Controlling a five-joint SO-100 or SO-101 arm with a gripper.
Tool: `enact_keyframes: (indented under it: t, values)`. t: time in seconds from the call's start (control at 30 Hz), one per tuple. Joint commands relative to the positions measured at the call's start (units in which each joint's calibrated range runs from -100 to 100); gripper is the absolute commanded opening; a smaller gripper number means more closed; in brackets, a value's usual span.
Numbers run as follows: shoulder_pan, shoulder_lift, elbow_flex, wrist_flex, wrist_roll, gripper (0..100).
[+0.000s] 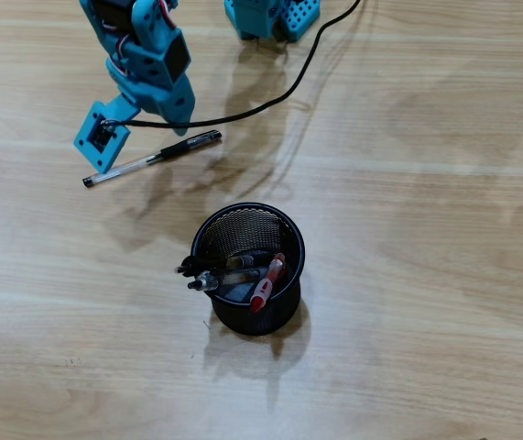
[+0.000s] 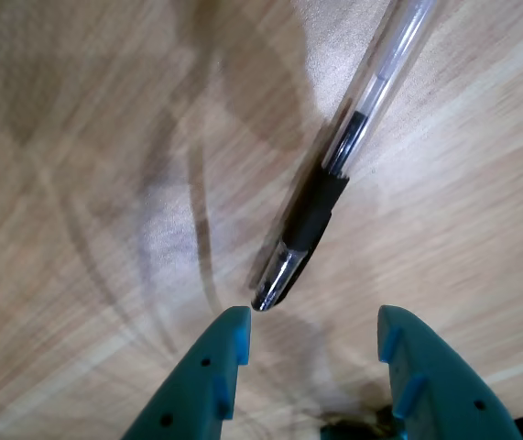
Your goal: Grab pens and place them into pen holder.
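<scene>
One clear pen (image 1: pixel 151 159) with a black sleeve lies slantwise on the wooden table, left of centre in the overhead view. My blue gripper (image 1: pixel 180 115) hovers over its sleeved end. In the wrist view that pen (image 2: pixel 321 206) runs from the top right down to its capped end, just in front of the left fingertip (image 2: pixel 234 325). The gripper (image 2: pixel 314 316) is open with nothing between the fingers. The black mesh pen holder (image 1: pixel 261 321) stands at mid-table. Inside it lean a red-and-clear pen (image 1: pixel 268 280) and two clear pens (image 1: pixel 229 275) with black ends.
A black cable (image 1: pixel 279 96) loops across the table from the arm towards the top right. The arm's blue base (image 1: pixel 270 16) sits at the top edge. The arm's shadow falls between the lying pen and the holder.
</scene>
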Motion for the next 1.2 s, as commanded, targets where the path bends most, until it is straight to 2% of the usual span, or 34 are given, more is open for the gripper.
enact_keyframes:
  t: [0.0,0.07,0.13,0.2,0.4,0.6,0.9,1.0,1.17]
  values:
    - [0.85,3.69,-2.32,-5.30,-0.35,17]
    - [1.49,4.79,-2.41,-6.58,-0.41,17]
    - [2.50,6.32,-3.05,-8.86,-0.41,24]
    - [2.86,6.83,-2.96,-11.23,-0.41,26]
    - [3.23,9.72,-2.23,-16.06,-0.46,26]
    - [2.95,12.86,-1.06,-15.51,-3.34,26]
    - [3.32,12.78,1.57,-15.14,-4.75,26]
    - [3.14,12.52,1.57,-15.14,-4.96,21]
    - [2.77,11.93,1.66,-15.14,-4.75,6]
